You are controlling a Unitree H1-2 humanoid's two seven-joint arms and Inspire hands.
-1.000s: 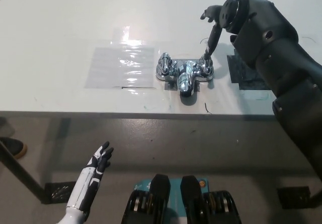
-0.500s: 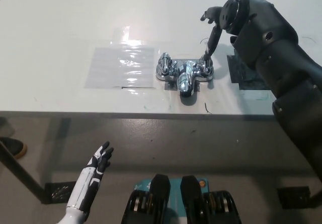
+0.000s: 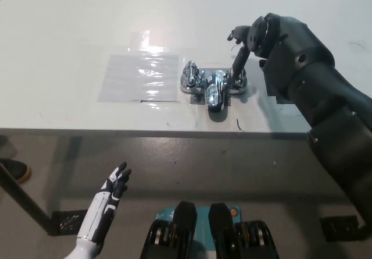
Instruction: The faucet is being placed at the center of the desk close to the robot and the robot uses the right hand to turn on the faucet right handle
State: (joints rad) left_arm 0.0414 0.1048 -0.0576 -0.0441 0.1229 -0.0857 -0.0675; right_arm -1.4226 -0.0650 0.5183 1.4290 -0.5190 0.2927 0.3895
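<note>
White desk across the upper half, seen from steeply above; grey floor beneath its near edge. Near the middle of the desk, close to that near edge: chrome faucet, spout toward the robot. Left handle and right handle on either side of the spout. Just left of the faucet, flat on the desk, a clear plastic sheet with glare on it. Beside the black arm, a dark patch, mostly hidden. Small dark mark between faucet and desk edge.

Black right hand above and just behind the right handle, arm in from the lower right. Fingers apart, holding nothing: one finger stretched down, tip on the top of the right handle; another pointing away to the left. Other fingers hidden behind the wrist.

White left hand at lower left, below the desk edge, well apart from the faucet, fingers loosely spread, holding nothing. Dark shoe on the floor at the far left edge.
</note>
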